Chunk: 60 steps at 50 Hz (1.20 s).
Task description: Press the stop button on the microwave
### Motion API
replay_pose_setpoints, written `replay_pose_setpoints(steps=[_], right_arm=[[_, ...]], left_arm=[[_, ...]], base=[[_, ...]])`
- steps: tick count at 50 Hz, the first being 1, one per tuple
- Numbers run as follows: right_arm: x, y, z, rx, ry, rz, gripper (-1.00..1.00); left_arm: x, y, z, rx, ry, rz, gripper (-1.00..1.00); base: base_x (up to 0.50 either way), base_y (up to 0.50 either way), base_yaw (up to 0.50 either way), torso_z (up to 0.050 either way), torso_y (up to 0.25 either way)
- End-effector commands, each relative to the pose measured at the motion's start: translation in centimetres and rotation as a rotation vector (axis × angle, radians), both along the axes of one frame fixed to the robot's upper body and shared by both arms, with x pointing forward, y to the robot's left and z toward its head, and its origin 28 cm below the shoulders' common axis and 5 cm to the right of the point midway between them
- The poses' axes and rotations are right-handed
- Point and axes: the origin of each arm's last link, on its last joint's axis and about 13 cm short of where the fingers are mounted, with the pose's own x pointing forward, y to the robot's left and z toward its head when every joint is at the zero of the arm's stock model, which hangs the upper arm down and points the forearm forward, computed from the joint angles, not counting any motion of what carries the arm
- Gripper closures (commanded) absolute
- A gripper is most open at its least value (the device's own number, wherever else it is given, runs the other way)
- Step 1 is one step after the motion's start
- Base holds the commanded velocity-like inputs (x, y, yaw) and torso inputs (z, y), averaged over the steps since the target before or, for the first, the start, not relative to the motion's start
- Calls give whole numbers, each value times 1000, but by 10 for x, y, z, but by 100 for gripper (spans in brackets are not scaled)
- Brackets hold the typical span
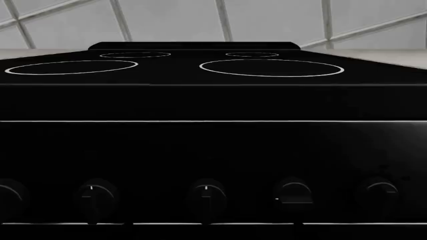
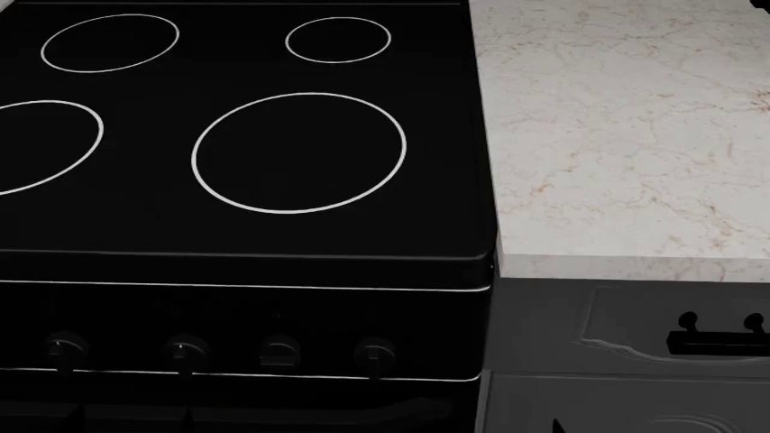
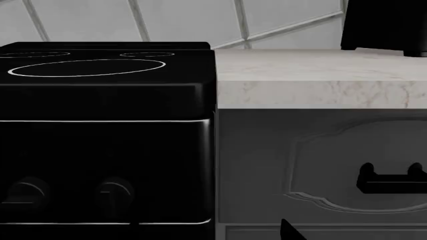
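Observation:
The microwave's stop button does not show in any view. A black box [image 3: 383,25] stands on the marble counter [image 3: 313,82] at the far right in the right wrist view; only its lower corner shows, with no buttons visible. My right gripper [image 3: 210,235] shows only as two dark tips set wide apart at the frame edge, one tip [image 3: 288,231] in front of the grey cabinet. My left gripper [image 1: 213,235] faces the stove's knob panel; its dark tips barely break the white trim line, also wide apart. Both hold nothing.
A black stove [image 2: 241,135] with ringed burners fills the left of the head view, with a row of knobs [image 2: 279,350] on its front. A marble counter [image 2: 626,135] lies to its right above grey cabinet drawers with a black handle [image 2: 719,338]. A tiled wall [image 1: 267,20] stands behind.

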Motion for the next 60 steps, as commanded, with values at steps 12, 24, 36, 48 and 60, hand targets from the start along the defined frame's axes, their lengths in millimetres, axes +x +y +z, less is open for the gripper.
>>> replay_pose_setpoints(steps=[12,24,36,48,60], right_arm=[[6,-3,37,-77,-88,-23,-100],[15,8,63,-93,-135,35,-100],[13,8,118,-101,-298,13,-100],[2,13,174,-119,-458,11,-100],[1,8,247,-130,-612,-37,-100]], left_arm=[[-3,9,-7,68,40,33,-100],[-13,24,-17,72,78,81,-100],[-26,53,-49,136,224,179,-100],[-34,87,-87,87,407,302,-100],[-80,109,-140,87,654,445,-100]], base=[[0,0,0,0,0],[0,0,0,0,0],[0,0,0,0,0],[0,0,0,0,0],[0,0,0,0,0]])
